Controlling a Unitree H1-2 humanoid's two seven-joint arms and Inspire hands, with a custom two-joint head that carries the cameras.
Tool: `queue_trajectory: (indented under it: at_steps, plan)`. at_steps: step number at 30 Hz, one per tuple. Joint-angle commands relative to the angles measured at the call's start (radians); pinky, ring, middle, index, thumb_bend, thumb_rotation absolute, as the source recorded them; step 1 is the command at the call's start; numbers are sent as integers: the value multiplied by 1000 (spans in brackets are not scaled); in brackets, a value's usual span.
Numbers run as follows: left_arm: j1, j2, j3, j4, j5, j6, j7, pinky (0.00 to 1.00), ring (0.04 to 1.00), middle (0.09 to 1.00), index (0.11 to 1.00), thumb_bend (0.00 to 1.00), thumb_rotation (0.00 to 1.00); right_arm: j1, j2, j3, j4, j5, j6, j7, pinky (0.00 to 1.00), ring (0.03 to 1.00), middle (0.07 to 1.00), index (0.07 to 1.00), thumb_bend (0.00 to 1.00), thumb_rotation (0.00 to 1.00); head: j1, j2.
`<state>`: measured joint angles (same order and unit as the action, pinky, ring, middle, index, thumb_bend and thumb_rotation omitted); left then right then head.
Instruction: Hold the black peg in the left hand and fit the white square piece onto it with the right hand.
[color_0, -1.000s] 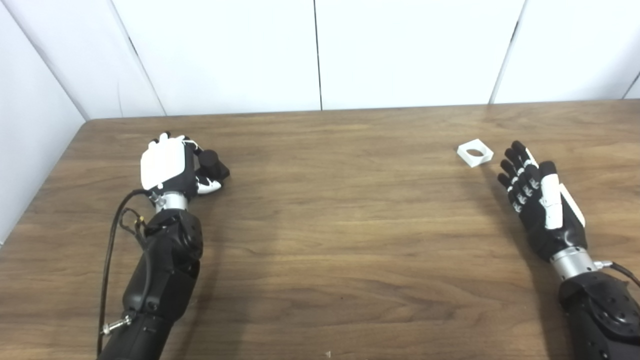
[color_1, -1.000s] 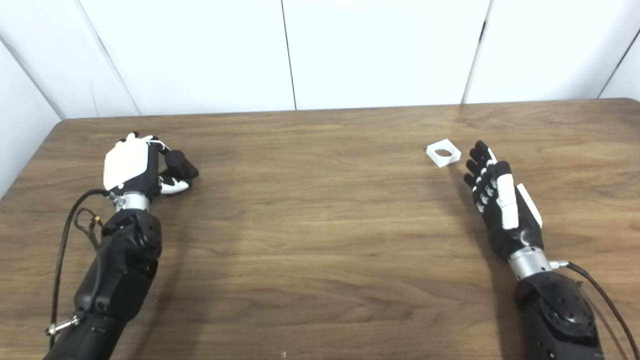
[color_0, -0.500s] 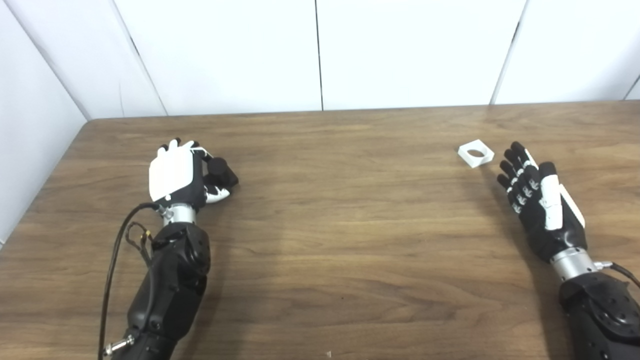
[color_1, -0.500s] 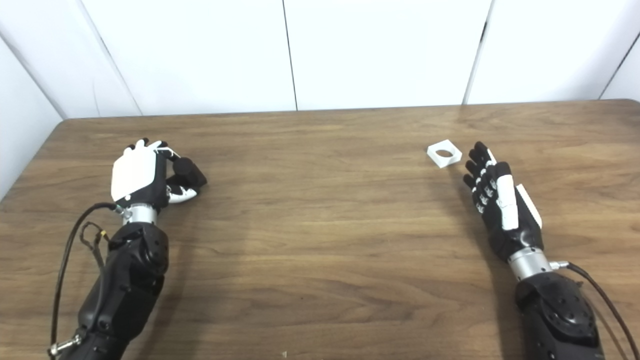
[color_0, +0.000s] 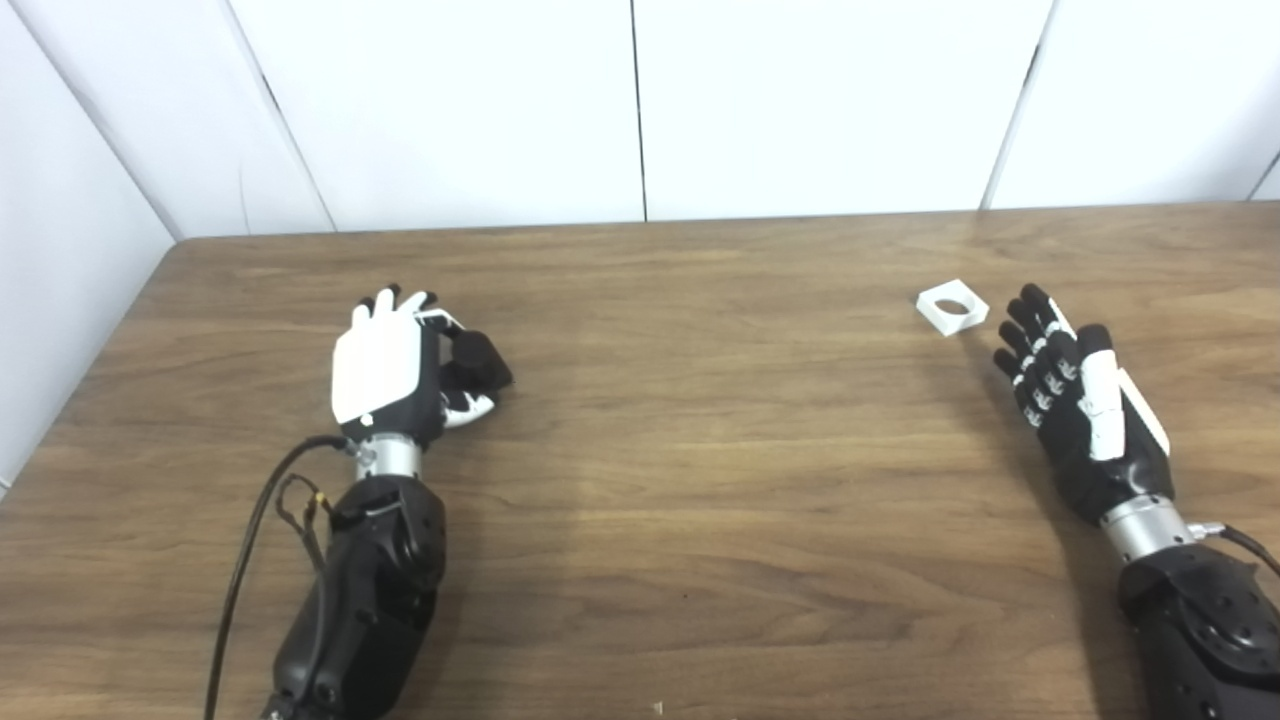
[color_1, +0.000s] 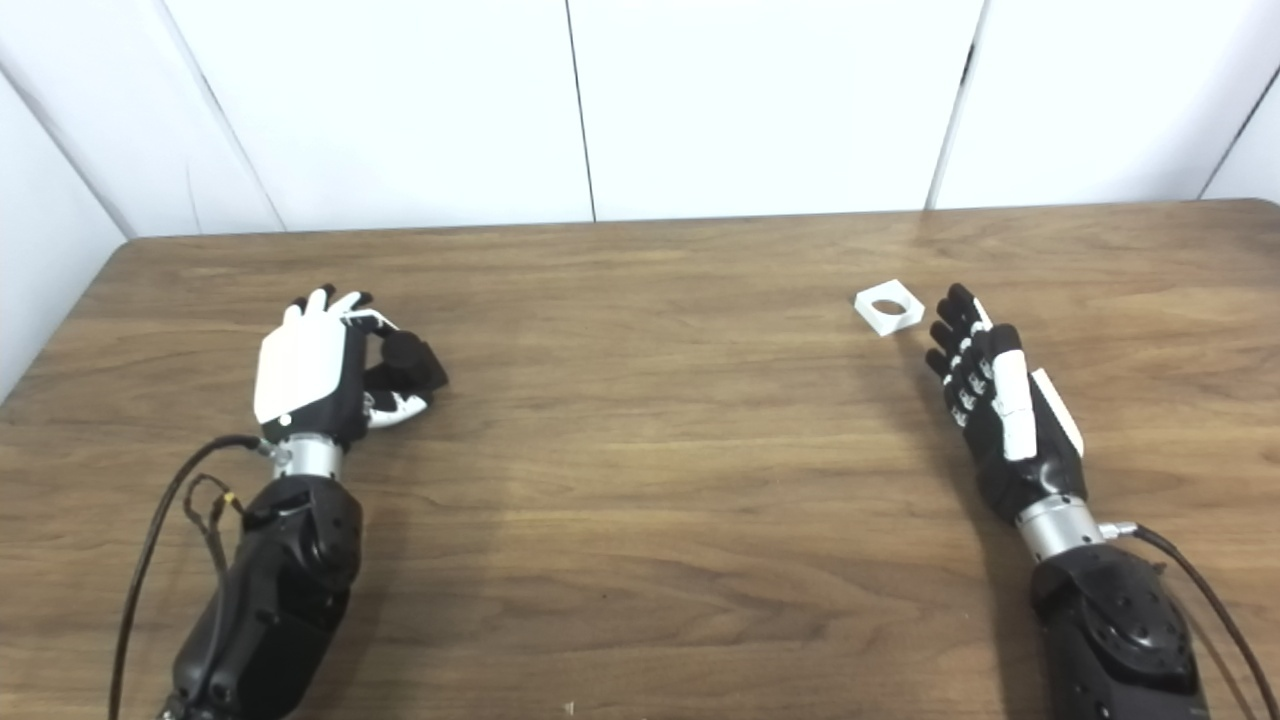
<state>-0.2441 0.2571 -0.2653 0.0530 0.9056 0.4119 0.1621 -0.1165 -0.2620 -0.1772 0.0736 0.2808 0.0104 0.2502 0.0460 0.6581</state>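
You worked in what looked like a robotics test lab: a bare wood-grain table was boxed in by plain white panels on the far side and the left, and exposed black cables trailed from the robot's forearm across the tabletop.

The black peg, a short dark cylinder, sat gripped in the left robot hand at the left of the worktop, tilted toward the right. The white square piece, flat with a round hole through its middle, lay on the far right, just beyond the fingertips of the right robot hand.
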Motion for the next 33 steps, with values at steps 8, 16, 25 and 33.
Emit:
queue_trajectory:
  at_steps: [8, 16, 25, 33]
  plan:
    - [42, -36, -81, -69, 18, -18, -54, 1000, 986, 888, 488, 523, 73, 22, 28, 8, 2, 11, -10, -5, 1000, 1000, 1000, 1000, 616, 1000, -1, -1]
    - [68, -66, -138, -132, 43, -25, -86, 1000, 990, 891, 488, 523, 71, 24, 34, 11, -2, 8, 1, -13, 1000, 1000, 1000, 1000, 614, 1000, -7, 0]
    - [105, -96, -198, -179, 81, -35, -118, 1000, 988, 892, 488, 522, 75, 29, 39, 12, -7, 2, 5, -22, 1000, 1000, 1000, 1000, 617, 1000, -9, 2]
    - [144, -123, -237, -225, 95, -76, -124, 1000, 981, 882, 487, 522, 75, 32, 48, 14, -8, -6, 3, -26, 1000, 1000, 1000, 1000, 631, 1000, -25, 7]
